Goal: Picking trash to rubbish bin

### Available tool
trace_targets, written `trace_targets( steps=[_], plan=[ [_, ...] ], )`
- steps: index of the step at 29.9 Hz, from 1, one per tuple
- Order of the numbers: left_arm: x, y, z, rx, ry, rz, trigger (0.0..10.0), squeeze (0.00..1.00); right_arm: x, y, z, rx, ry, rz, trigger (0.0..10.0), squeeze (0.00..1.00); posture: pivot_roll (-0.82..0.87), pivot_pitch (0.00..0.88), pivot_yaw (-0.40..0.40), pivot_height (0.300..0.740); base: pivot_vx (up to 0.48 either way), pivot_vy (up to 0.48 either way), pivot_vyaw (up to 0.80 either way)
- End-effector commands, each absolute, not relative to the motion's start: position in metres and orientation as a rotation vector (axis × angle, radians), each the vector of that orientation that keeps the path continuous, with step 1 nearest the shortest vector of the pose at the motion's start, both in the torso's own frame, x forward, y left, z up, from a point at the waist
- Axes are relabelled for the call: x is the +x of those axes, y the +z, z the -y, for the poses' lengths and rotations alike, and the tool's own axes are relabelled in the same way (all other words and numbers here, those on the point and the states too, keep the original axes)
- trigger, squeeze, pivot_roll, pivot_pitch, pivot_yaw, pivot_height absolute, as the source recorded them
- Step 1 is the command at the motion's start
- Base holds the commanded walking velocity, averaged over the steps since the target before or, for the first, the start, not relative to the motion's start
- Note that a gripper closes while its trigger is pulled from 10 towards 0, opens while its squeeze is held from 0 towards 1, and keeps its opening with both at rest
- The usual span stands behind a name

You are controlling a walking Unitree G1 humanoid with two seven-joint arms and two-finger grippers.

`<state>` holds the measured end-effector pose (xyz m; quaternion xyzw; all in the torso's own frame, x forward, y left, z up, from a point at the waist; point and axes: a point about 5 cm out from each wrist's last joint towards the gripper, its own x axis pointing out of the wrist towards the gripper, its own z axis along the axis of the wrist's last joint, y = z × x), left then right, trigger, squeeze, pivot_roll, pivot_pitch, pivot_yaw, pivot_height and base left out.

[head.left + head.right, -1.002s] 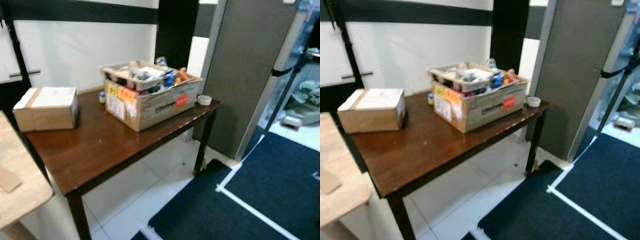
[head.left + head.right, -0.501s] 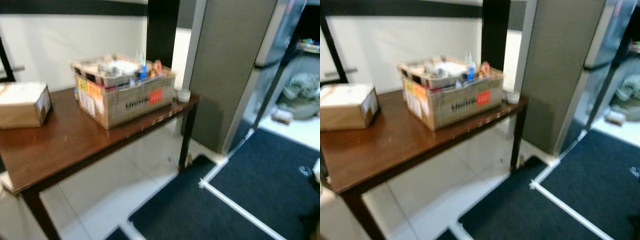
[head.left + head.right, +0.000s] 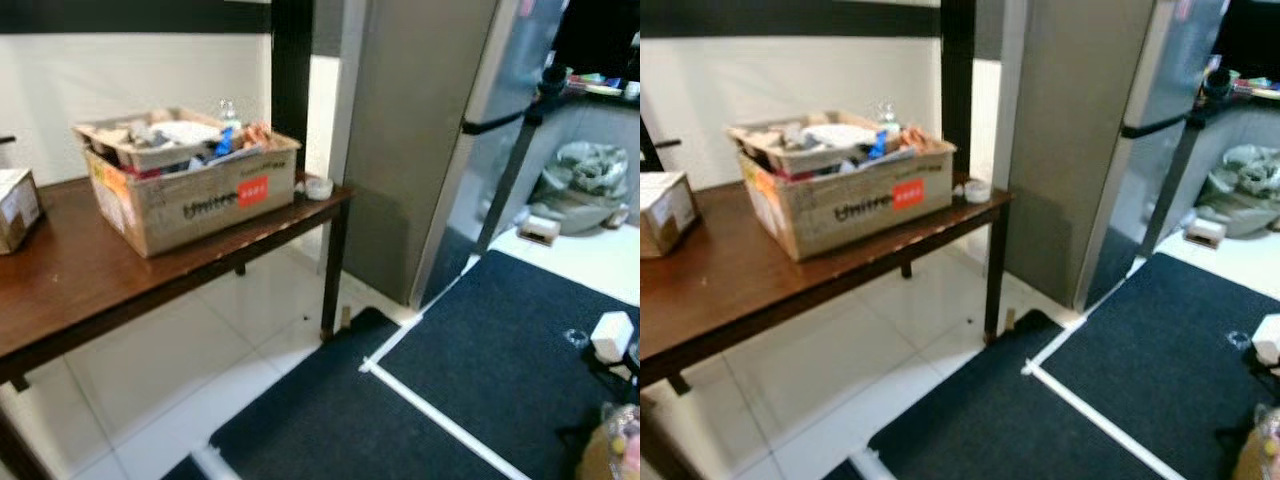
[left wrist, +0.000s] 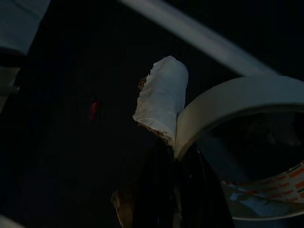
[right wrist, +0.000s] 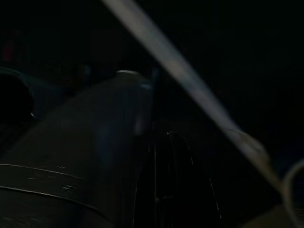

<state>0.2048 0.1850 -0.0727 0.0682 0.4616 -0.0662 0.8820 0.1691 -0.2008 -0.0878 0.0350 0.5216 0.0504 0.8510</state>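
Left gripper (image 4: pixel 173 156) has its two black fingers pinched together on a roll of tape (image 4: pixel 247 142) — the roll's wall sits right between the tips, and its torn white loose end (image 4: pixel 161 97) sticks up just past them. Dark floor behind it.

Right gripper (image 5: pixel 164 190) is in a very dark shot, can't tell if it's apart or together; a pale strip (image 5: pixel 180 78) crosses the dark floor behind it.

Head view: wooden table (image 3: pixel 90 275) with a cardboard box (image 3: pixel 190 190) full of clutter at its far right edge, a small white roll of tape (image 3: pixel 319 187) at the right corner — dark mats (image 3: pixel 400 400) on the floor.
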Motion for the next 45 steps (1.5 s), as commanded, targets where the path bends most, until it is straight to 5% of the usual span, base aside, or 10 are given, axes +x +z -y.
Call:
trace_targets(
  steps=[1,45],
  plan=[
    [0.1968,-0.0770,-0.1893,0.139,-0.120,-1.005,10.0,0.00,0.1660,-0.0898,0.1965,0.090,0.110,-1.106,10.0,0.00,-0.10,0.102,-0.044,0.740,0.000,0.480,0.00],
    [0.2048,-0.0717,-0.1865,0.130,-0.145,-0.921,10.0,0.00,0.1662,-0.0905,0.1915,0.054,0.132,-1.093,10.0,0.00,-0.10,0.092,-0.035,0.740,0.000,0.055,0.00]
  ],
)
